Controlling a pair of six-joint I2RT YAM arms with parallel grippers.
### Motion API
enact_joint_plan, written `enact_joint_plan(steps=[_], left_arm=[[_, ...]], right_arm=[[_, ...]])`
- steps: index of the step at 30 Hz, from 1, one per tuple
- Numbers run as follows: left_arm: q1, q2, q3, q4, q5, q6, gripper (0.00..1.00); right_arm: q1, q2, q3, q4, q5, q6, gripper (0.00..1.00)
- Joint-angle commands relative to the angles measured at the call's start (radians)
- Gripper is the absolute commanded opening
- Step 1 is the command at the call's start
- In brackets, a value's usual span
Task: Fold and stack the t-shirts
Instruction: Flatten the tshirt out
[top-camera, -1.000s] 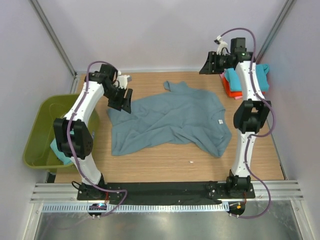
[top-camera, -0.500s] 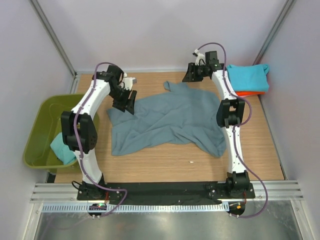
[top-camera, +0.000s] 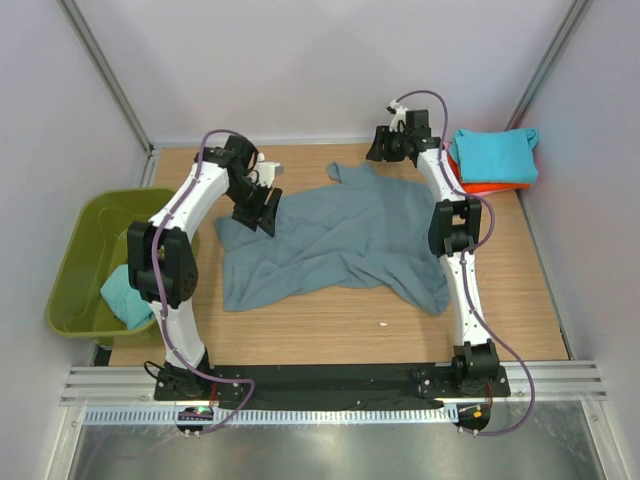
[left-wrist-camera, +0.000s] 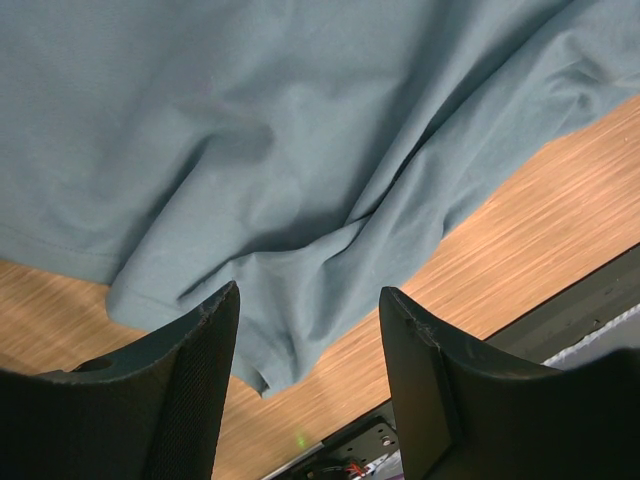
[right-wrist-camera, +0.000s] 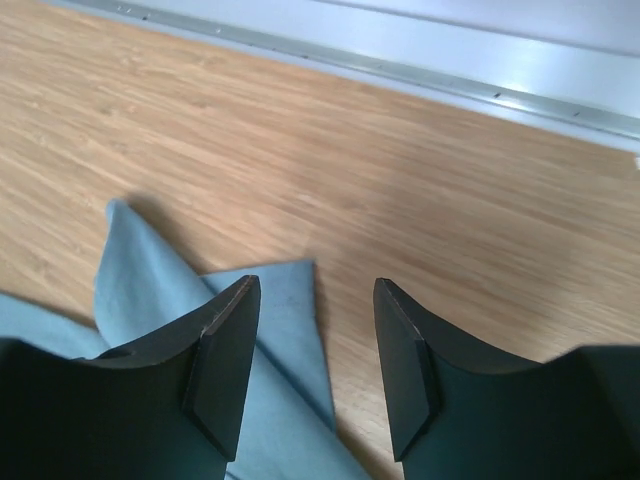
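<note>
Over the last second the right gripper (right-wrist-camera: 315, 290) has swung away from the folded stack in the far right corner. It now hangs above the far sleeve tip of the slate blue-grey t-shirt (top-camera: 340, 235). The left gripper (left-wrist-camera: 305, 300) has slid a little inward along that shirt's left edge.

The right jaws stand apart with nothing between them. The pointed tip of cloth lies under and just left of them, with bare wooden table (right-wrist-camera: 480, 230) ahead and to their right. The left jaws are spread wide and also empty, above a rumpled hem corner of the same shirt, which lies creased across the middle of the table.

Out to the right of the right gripper, a folded turquoise tee (top-camera: 492, 155) rests on an orange tee (top-camera: 500, 186). Out to the left of the left gripper, the olive-green tub (top-camera: 80, 250) holds a crumpled turquoise tee (top-camera: 125, 295).
</note>
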Motion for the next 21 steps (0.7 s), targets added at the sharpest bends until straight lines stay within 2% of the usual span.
enact_joint_plan(steps=[1,8,15,21], left_arm=[[0.0,-0.002,0.047,-0.006,-0.002,0.004,0.59],[0.002,0.038,0.097,-0.006,0.0,-0.006,0.59],[0.0,0.028,0.079,-0.002,0.004,-0.014,0.59],[0.0,0.001,0.058,0.005,0.0,-0.017,0.59]], right_arm=[[0.003,-0.005,0.004,0.082,0.043,0.01,0.55],[0.03,0.004,-0.037,0.01,0.018,-0.027,0.56],[0.072,0.013,-0.059,-0.021,0.008,-0.04,0.54],[0.093,0.016,-0.07,-0.048,0.028,-0.05,0.44]])
